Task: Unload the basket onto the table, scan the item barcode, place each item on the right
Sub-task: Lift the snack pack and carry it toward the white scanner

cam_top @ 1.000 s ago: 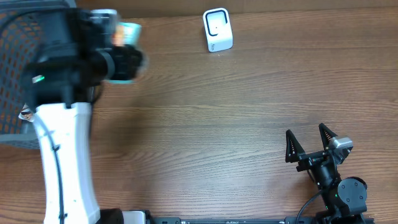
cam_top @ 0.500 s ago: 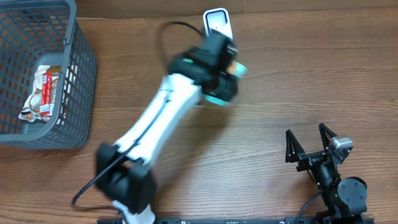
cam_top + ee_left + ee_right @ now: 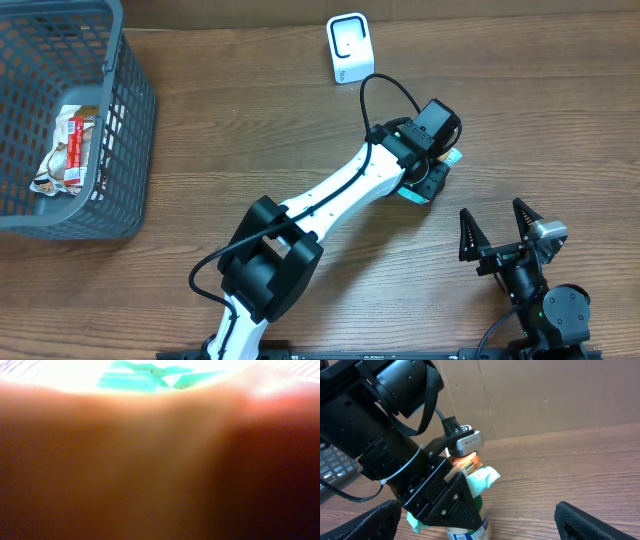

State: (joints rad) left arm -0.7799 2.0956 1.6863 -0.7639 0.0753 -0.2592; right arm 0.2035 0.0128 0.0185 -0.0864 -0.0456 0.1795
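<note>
Clamping a teal-and-white packaged item (image 3: 453, 156) in its jaws, the left gripper (image 3: 428, 185) is holding it over the right half of the wooden table (image 3: 250, 130), nearer the robot than the white barcode scanner (image 3: 350, 48) and well apart from it; whether the item is touching the wood cannot be told. The right gripper (image 3: 497, 232) is resting near the front edge, jaws spread wide around nothing. A grey mesh basket (image 3: 130, 110) is sitting at the far left, holding a red-and-white packet (image 3: 68, 150).
</note>
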